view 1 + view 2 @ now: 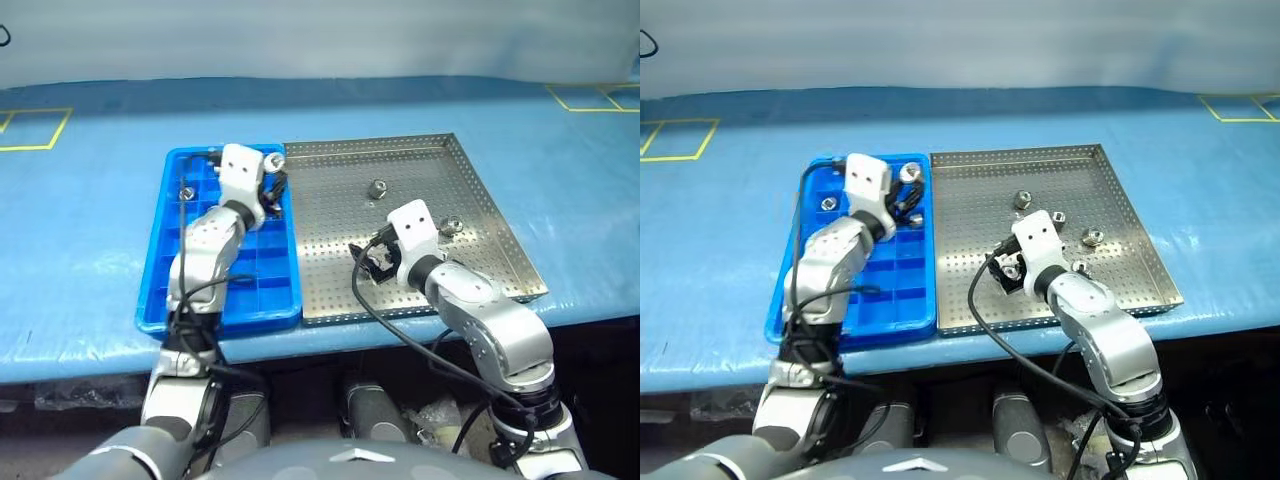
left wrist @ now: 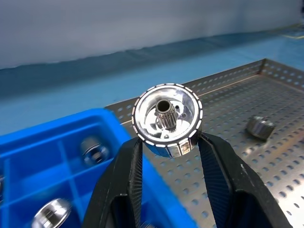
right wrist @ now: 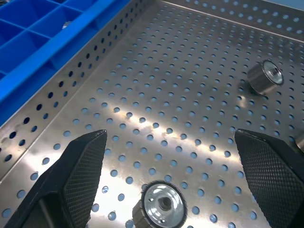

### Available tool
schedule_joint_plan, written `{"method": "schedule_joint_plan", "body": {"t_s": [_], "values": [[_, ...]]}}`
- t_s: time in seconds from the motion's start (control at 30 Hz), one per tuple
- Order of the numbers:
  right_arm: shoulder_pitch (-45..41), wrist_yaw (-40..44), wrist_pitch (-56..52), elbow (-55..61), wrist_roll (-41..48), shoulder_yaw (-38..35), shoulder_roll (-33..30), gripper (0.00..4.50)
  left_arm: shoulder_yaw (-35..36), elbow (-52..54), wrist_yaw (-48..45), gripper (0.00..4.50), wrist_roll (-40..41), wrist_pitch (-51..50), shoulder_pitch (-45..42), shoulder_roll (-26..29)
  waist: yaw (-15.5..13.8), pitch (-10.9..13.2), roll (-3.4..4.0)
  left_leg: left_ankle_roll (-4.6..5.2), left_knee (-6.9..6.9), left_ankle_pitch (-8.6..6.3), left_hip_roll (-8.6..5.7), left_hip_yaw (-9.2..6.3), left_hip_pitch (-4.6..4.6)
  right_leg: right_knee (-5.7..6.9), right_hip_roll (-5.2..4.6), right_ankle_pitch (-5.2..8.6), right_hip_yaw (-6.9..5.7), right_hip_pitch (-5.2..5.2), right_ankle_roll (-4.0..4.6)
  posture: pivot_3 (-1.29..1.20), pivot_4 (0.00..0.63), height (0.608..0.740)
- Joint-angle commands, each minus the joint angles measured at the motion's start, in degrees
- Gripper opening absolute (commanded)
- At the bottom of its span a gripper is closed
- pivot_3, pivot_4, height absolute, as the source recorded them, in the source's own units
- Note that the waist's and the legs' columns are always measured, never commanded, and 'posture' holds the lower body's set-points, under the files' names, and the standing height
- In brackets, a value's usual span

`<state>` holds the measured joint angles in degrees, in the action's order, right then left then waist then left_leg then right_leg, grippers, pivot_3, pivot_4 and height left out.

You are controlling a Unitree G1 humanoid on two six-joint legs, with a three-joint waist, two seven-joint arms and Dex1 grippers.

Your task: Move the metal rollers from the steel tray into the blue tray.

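A: Starting closest in, what is the right gripper doing?

B: It is hanging low over the near part of the steel tray with its fingers spread wide and nothing between them. One roller is lying on the holed floor right between the fingertips, so I'd say it should come straight down, centred, and close on the round sides.

A: And the left one?

B: The left gripper is clamping a roller by its sides, hole facing the camera, and carrying it above the far right corner of the blue tray. A good drop needs an empty pocket; some far pockets are already holding rollers, such as this one.

A: Any edges to mind?

B: The trays are sitting side by side, rims just beside each other, so the load is needing height. Farther back, more rollers are lying well apart on the steel floor, leaving room.
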<state>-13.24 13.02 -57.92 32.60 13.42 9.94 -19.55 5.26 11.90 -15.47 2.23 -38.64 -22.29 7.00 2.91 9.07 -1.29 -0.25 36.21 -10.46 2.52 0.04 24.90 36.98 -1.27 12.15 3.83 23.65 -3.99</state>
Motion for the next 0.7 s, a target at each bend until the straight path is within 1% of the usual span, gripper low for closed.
{"method": "schedule_joint_plan", "body": {"t_s": [0.03, 0.17, 0.27, 0.4, 0.5, 0.6, 0.67, 0.7], "values": [[-1.89, 1.90, 3.35, -0.56, -0.22, 1.51, 0.26, 4.50, 1.88, 9.85, 2.82, 1.49, -1.21, -2.94, 5.38, 2.33, -0.54, 0.00, 0.00, 0.00, 0.01, 0.00, -0.01, 0.01, 0.00, 0.00, -0.02, 0.00, 0.01, -0.02, -0.01, 0.08, 0.150, 0.740], [-3.44, 3.47, 4.89, -2.36, -0.19, 3.15, 0.74, 4.50, 4.41, 13.58, 5.75, 1.49, -1.35, -6.15, 11.36, 3.33, -2.09, 0.00, -0.02, 0.02, 0.07, 0.02, 0.00, 0.02, -0.02, -0.01, -0.02, 0.18, -0.02, -0.04, 0.17, 0.10, 0.150, 0.740], [-3.98, 4.12, 5.34, -2.90, -0.24, 3.66, 0.87, 4.50, 4.80, 13.88, 7.24, 1.49, -1.70, -7.76, 13.28, 3.81, -2.80, 0.00, -0.03, 0.03, 0.14, 0.03, 0.00, 0.01, 0.00, -0.01, -0.04, 0.23, -0.05, -0.06, 0.14, 0.10, 0.150, 0.740], [-4.02, 4.63, 5.29, -2.95, -0.36, 3.82, 0.78, 4.50, 3.83, 12.15, 9.18, 1.49, -3.18, -9.26, 14.46, 4.62, -3.24, 0.00, -0.04, 0.04, 0.26, 0.03, 0.00, 0.01, 0.04, -0.01, -0.05, 0.22, -0.06, -0.07, 0.14, 0.10, 0.150, 0.740], [-3.41, 4.46, 4.86, -2.29, -0.41, 3.37, 0.54, 4.50, 4.81, 10.52, 11.05, 1.49, -2.67, -11.39, 14.06, 3.55, -3.19, -0.01, -0.04, 0.04, 0.26, 0.03, 0.02, 0.05, 0.01, -0.01, -0.07, 0.20, -0.07, -0.07, 0.17, 0.10, 0.150, 0.740], [-2.99, 3.97, 4.41, -1.87, -0.47, 2.82, 0.48, 4.50, 4.89, 10.23, 10.87, 1.49, -1.45, -12.46, 13.73, 3.28, -3.14, -0.02, -0.03, 0.04, 0.24, 0.03, 0.05, 0.08, -0.03, 0.01, -0.06, 0.20, -0.07, -0.06, 0.18, 0.10, 0.150, 0.740], [-2.36, 3.59, 4.18, -1.22, -0.41, 1.77, 0.32, 4.50, 4.85, 10.29, 10.83, 2.23, -0.80, -12.87, 13.10, 2.93, -3.10, -0.02, -0.03, 0.03, 0.23, 0.03, 0.05, 0.07, -0.05, 0.02, -0.06, 0.21, -0.08, -0.06, 0.19, 0.07, 0.150, 0.740], [-2.02, 3.40, 4.00, -0.82, -0.29, 1.05, 0.33, 4.50, 4.69, 10.42, 10.89, 2.49, -0.69, -13.04, 12.65, 2.97, -3.07, -0.02, -0.03, 0.03, 0.23, 0.03, 0.05, 0.08, -0.05, 0.01, -0.06, 0.21, -0.08, -0.07, 0.20, 0.07, 0.150, 0.740]]}}
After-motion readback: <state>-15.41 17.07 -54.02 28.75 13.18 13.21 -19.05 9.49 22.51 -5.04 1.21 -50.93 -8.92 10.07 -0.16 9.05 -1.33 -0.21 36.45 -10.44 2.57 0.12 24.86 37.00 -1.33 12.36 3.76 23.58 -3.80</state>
